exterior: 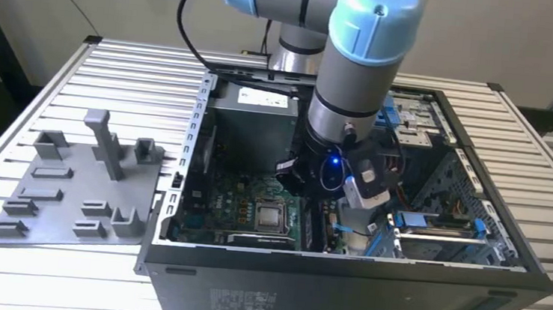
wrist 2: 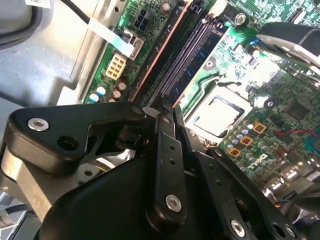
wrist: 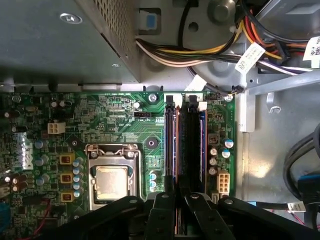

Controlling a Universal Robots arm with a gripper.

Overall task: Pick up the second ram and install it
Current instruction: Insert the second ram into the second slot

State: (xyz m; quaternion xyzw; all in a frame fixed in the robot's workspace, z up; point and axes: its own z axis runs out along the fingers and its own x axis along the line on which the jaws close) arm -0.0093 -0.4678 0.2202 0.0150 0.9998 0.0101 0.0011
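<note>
My gripper (exterior: 305,176) is down inside the open computer case, over the memory slots of the green motherboard (exterior: 232,207). In both wrist views the black fingers stand close together, pinched on a thin dark board seen edge-on, the second ram (wrist: 171,145) (wrist 2: 162,55). A copper-coloured edge runs along the side of the slots farthest from the processor socket (wrist: 112,182), away from my gripper (wrist: 177,197) (wrist 2: 162,112). Whether the stick is fully seated in the slot I cannot tell. Another dark stick with a blue side (wrist: 201,145) (wrist 2: 197,60) stands in a neighbouring slot.
The grey holder tray (exterior: 72,197) lies on the slatted table at the exterior view's left of the case (exterior: 345,289). A power supply box (wrist: 50,40) and a bundle of coloured cables (wrist: 200,50) sit beyond the slots. Drive bays and blue cables (exterior: 431,225) crowd the exterior view's right.
</note>
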